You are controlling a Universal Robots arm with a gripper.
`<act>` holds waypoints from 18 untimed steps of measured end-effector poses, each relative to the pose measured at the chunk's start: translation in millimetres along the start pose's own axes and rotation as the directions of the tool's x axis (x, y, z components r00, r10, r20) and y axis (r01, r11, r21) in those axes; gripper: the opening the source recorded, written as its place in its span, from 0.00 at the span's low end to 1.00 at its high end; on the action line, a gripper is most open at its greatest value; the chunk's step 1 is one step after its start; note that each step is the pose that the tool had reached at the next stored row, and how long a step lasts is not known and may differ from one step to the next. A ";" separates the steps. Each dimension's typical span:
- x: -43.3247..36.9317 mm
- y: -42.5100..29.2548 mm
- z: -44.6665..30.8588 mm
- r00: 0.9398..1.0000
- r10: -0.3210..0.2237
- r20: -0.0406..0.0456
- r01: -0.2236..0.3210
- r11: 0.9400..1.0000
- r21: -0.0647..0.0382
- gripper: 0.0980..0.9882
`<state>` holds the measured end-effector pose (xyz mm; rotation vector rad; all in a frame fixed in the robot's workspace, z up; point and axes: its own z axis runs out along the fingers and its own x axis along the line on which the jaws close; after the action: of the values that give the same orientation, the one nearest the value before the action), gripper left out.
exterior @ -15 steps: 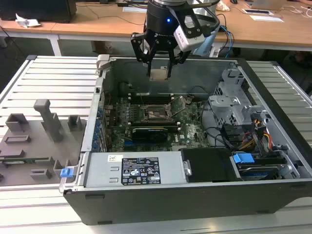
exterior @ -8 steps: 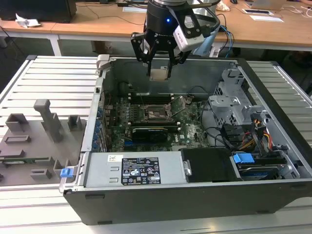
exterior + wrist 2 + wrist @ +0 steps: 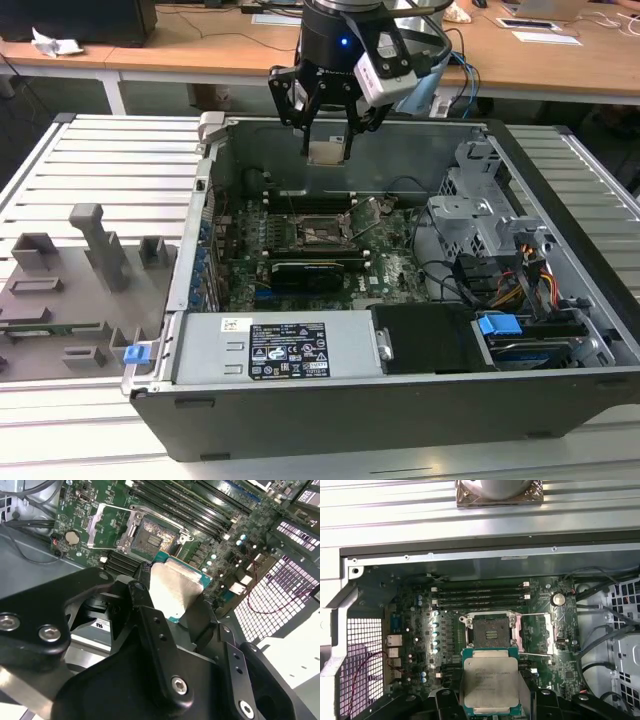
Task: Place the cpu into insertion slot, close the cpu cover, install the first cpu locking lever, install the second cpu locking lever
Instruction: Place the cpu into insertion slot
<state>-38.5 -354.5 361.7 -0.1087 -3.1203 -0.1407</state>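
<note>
Hanging above the open computer case (image 3: 300, 420), the cpu (image 3: 490, 682) is clamped between the fingers of the gripper (image 3: 328, 150); the insertion slot (image 3: 487, 632) is seen uncovered inside the case, below it.

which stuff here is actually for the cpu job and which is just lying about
For the job: chip held in the gripper, socket, opened silver cover.
Just lying about: memory slots, black card, coin battery, grey holders.
</note>
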 end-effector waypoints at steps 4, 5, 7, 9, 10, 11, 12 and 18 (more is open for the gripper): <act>0.1 -0.2 0.0 1.000 0.011 0.001 -0.011 1.000 0.000 0.48; 0.0 -0.2 0.1 1.000 0.024 0.002 -0.024 1.000 -0.001 0.48; 0.1 -0.2 0.0 0.999 0.054 0.005 -0.054 0.999 -0.001 0.48; 0.0 -0.2 0.1 0.997 0.074 0.007 -0.074 0.997 -0.002 0.48; 0.0 -0.2 0.1 0.996 0.084 0.007 -0.084 0.996 -0.002 0.48; 0.0 -0.2 0.1 0.996 0.092 0.008 -0.092 0.996 -0.002 0.48; 0.0 -0.2 0.1 0.995 0.100 0.009 -0.100 0.995 -0.002 0.48; 0.0 -0.2 0.2 0.987 0.162 0.014 -0.162 0.987 -0.004 0.48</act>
<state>-38.6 -354.7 361.6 -0.3636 -3.1083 -0.1426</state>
